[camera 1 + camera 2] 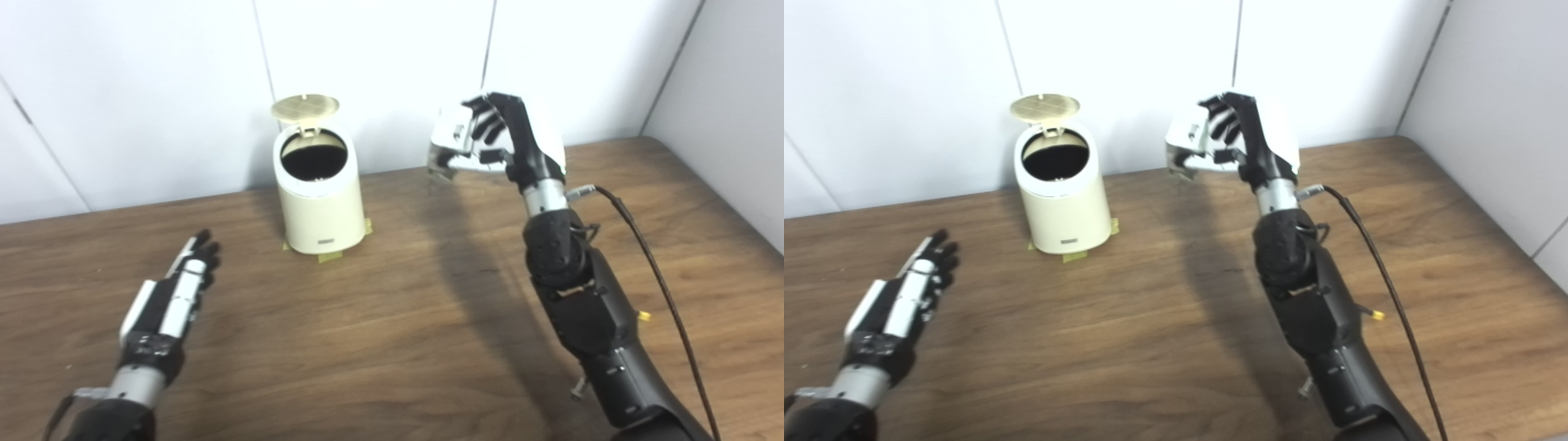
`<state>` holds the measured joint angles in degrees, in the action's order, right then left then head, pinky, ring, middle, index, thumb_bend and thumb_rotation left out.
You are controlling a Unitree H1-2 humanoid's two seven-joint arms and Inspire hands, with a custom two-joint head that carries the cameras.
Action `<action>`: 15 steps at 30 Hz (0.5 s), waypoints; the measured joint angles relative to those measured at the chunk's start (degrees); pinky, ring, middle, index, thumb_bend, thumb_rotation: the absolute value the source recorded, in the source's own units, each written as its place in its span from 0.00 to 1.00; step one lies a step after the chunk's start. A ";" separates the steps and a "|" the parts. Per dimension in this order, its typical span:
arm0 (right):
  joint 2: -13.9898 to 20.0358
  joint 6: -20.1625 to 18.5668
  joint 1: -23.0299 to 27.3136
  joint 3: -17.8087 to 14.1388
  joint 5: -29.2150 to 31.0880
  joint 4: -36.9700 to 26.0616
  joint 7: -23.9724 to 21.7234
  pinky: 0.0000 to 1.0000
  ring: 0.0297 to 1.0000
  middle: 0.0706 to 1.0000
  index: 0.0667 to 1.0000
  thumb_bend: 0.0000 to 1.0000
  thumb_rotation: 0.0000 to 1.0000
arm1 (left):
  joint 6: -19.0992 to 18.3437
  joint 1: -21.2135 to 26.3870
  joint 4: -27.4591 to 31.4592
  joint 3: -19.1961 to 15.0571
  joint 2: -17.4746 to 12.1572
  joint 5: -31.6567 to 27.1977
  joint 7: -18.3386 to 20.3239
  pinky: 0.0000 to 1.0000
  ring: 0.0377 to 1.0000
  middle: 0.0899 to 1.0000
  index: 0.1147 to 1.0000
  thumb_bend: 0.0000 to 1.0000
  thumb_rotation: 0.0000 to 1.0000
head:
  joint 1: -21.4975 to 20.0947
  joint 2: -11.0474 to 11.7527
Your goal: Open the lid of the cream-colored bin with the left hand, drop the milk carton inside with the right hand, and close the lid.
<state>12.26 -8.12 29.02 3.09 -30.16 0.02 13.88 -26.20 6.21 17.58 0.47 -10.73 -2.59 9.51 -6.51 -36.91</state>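
Lid (305, 106) already tipped up behind the cream-colored bin (320, 205), mouth dark and open. Milk carton (452, 142) clutched in the curled fingers of the right hand (499, 138), raised to the bin's right, well apart from it. Best carried leftward until squarely above the opening, then released; left hand (177, 288) flat near the table (392, 318), fingers extended, holding nothing

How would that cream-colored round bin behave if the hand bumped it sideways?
The cream-colored cylindrical bin looks like light plastic, so it would probably slide or tip easily. Yellow tape tabs at its base likely hold it to the wooden table. Its raised lid may wobble.
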 measured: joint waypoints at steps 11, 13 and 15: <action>-3.90 1.05 5.43 3.84 0.42 3.60 -2.64 0.33 0.38 0.46 0.47 0.50 0.00 | 0.18 -0.21 -0.81 1.24 1.56 1.48 -0.67 0.99 0.97 0.96 1.00 0.45 0.92 | 3.61 1.06; -4.54 2.39 7.07 3.90 0.47 6.39 -2.22 0.31 0.37 0.46 0.49 0.50 0.00 | 0.18 -0.30 -0.80 1.55 1.68 2.27 -0.75 0.99 0.97 0.96 1.00 0.44 0.93 | 4.48 1.32; -5.04 3.65 8.71 4.03 0.29 8.88 -1.54 0.30 0.37 0.46 0.50 0.49 0.00 | 0.17 -0.51 -0.79 1.73 1.72 2.77 -0.82 0.99 0.97 0.96 1.00 0.45 0.94 | 4.58 1.32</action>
<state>7.22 -4.47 37.73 7.12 -29.87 8.90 12.34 -26.03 5.70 16.79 2.20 -9.01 0.18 8.68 -1.93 -35.60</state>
